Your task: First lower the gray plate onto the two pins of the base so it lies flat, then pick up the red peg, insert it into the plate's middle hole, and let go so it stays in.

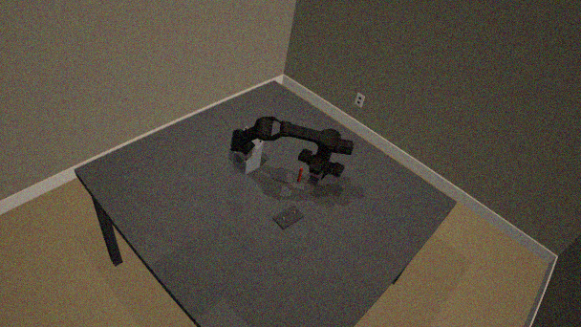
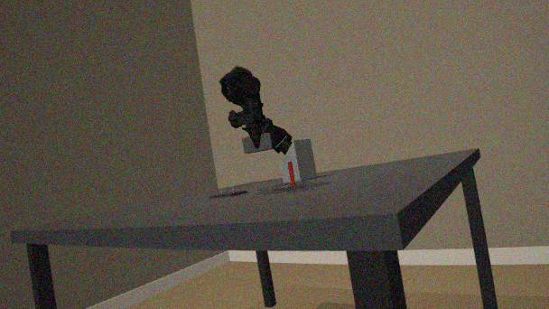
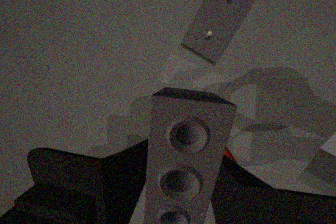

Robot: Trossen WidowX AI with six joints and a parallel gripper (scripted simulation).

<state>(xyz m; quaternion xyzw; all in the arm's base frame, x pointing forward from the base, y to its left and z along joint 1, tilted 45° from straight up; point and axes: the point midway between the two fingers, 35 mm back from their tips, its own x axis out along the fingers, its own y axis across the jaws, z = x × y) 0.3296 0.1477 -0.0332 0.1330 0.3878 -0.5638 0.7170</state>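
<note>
My gripper [image 1: 319, 174] [image 2: 261, 139] [image 3: 181, 143] is shut on the gray plate [image 2: 252, 145] [image 3: 189, 150] and holds it in the air above the table. In the wrist view the plate sticks out forward and shows three round holes in a row. The base [image 1: 288, 217] [image 2: 230, 193] [image 3: 224, 20] lies flat on the table, ahead of the plate and apart from it; one small pale pin shows on it in the wrist view. The red peg [image 1: 300, 174] [image 2: 291, 173] stands upright on the table beside the gripper.
The arm's pale mount block [image 1: 253, 157] [image 2: 304, 157] stands behind the peg. The dark gray table [image 1: 191, 250] [image 2: 316, 219] sits in a room corner, with walls close behind its two far edges.
</note>
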